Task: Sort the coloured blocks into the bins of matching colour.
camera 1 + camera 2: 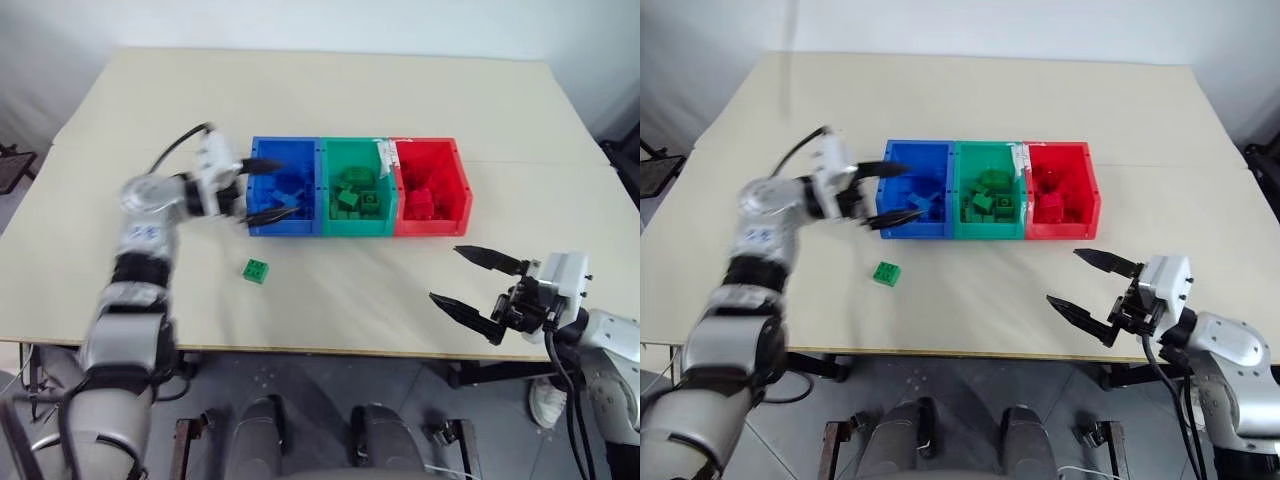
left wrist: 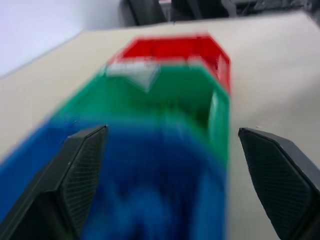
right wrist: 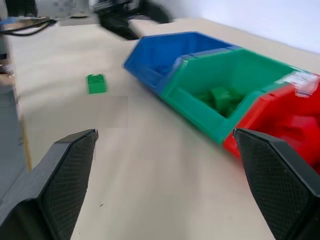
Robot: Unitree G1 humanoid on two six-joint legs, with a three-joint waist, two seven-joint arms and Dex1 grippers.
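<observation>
My worktop (image 1: pixel 330 90) is a pale beige board with a faint seam running across it. Beneath its near edge I see grey floor (image 1: pixel 330 380). A white wall (image 1: pixel 970 25) stands behind the far edge. Dark equipment (image 1: pixel 12 165) sits off the left edge, and more dark items (image 1: pixel 1265 165) off the right.

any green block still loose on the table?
Yes, one green block lies on the table in front of the blue bin.
</observation>
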